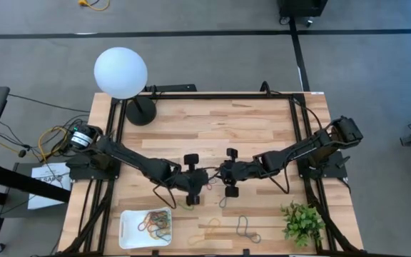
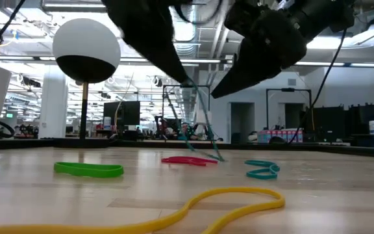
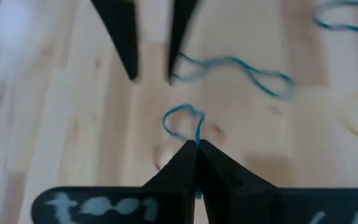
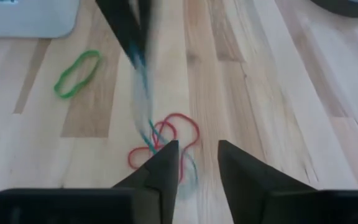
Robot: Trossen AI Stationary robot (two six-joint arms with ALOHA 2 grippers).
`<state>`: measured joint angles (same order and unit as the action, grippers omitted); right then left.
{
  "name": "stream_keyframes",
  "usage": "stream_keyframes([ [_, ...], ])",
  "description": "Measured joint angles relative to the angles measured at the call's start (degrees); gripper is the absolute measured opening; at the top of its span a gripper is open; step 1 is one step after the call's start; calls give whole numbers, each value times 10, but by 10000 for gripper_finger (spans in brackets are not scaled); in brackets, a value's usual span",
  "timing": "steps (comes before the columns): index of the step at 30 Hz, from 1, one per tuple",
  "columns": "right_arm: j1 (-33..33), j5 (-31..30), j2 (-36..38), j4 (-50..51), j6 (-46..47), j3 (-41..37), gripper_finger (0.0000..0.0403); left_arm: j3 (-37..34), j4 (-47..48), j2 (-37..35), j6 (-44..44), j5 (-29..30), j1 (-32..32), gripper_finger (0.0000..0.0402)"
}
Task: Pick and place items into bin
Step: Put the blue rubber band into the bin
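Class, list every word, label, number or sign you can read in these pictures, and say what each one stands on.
No text can be read for certain.
Left gripper, shut on a blue band: pale handwritten marks on its body, too blurred to read.
Paper sheet beside the table: print too small to read.

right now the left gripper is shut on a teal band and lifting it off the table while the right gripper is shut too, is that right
Not quite. The left gripper is shut on the teal band, as the left wrist view shows. But the right gripper is open: the right wrist view shows a clear gap between its fingers, above the red band on the table.
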<state>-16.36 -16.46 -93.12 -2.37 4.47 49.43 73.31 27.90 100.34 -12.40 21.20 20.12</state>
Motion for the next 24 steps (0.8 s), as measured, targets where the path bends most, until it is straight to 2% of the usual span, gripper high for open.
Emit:
stream_keyframes([
  [6,3,0,0,51,1,0,124,157,299,-4,-109,-35,72,1],
  [11,4,-2,0,59,1,0,125,229,464,-4,-272,-92,150,0],
  [15,4,-2,0,66,8,0,125,228,485,-3,-438,-103,211,0],
  [19,4,-2,0,67,16,0,125,208,469,0,-567,-104,261,0],
  [24,4,-2,0,68,21,0,123,178,428,1,-675,-112,308,0],
])
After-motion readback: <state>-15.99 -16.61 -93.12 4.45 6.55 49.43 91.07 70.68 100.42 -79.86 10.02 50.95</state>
